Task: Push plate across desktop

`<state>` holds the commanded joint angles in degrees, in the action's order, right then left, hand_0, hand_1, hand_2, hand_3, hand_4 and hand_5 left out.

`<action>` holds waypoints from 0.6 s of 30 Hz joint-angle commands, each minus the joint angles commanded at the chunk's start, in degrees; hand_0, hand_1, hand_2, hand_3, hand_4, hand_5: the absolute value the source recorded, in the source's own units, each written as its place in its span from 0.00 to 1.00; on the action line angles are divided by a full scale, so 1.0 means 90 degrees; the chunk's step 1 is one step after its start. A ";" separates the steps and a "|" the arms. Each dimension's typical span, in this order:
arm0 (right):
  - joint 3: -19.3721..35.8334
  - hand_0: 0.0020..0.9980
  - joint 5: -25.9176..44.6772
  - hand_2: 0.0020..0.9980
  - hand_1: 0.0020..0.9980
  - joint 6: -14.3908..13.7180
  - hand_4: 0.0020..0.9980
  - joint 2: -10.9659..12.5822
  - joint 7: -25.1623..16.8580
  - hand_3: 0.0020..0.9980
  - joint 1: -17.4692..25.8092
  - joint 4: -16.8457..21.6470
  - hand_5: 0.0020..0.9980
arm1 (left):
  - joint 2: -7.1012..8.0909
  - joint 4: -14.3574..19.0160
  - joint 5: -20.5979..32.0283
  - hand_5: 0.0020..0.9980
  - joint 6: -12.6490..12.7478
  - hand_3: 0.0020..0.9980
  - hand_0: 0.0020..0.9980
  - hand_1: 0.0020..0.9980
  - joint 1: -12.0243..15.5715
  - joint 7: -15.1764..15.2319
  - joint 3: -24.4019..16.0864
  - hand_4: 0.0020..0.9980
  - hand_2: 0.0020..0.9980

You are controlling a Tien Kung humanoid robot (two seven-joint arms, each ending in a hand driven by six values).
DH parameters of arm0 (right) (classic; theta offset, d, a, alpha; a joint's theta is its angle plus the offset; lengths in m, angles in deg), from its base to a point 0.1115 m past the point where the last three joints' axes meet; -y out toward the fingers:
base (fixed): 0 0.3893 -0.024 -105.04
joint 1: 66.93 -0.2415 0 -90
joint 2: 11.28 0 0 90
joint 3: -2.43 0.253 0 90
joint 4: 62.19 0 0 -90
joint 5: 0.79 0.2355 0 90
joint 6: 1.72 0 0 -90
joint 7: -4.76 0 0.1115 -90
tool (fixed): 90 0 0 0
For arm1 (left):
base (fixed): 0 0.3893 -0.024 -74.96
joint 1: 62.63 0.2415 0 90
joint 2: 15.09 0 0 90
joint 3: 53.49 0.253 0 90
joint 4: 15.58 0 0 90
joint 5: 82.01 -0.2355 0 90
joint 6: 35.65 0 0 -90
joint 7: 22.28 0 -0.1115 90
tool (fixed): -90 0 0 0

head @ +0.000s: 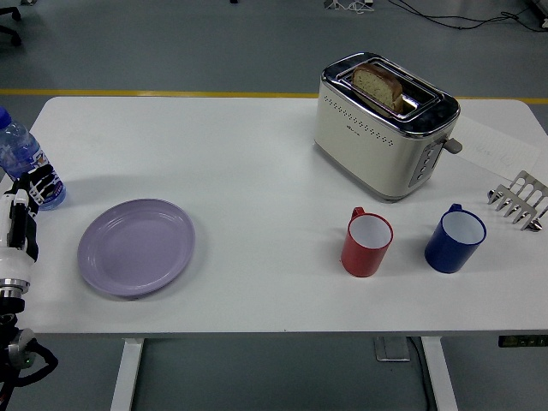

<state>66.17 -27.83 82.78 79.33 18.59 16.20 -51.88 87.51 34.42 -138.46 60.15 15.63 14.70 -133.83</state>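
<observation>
Lilac plate (137,247) lies flat, long axis tilted up rightward.

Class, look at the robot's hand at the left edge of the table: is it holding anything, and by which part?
Nothing is held. The left hand sits at the table's left edge, apart from the purple plate; its fingers are open.

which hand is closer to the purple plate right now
Left. The left hand sits at the table's left edge, just left of the purple plate and apart from it. The right hand is out of view.
</observation>
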 joint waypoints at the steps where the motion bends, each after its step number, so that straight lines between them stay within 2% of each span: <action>1: -0.0001 0.52 -0.0008 0.59 0.48 0.0003 0.29 -0.0003 -0.0001 0.56 0.0004 0.0000 0.36 | -0.0002 -0.0026 -0.0014 1.00 0.0011 0.81 0.86 0.88 -0.0002 0.0000 0.0011 0.53 0.88; 18: -0.0078 0.52 -0.0072 0.59 0.48 0.0016 0.29 -0.0022 -0.0004 0.56 0.0255 0.0000 0.36 | -0.0188 -0.0386 0.0234 1.00 0.0033 0.83 0.87 0.88 0.0193 0.0000 0.0069 0.52 0.89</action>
<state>65.47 -28.48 82.93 79.12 18.56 18.50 -51.88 85.82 30.95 -136.36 60.44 17.37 14.70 -133.21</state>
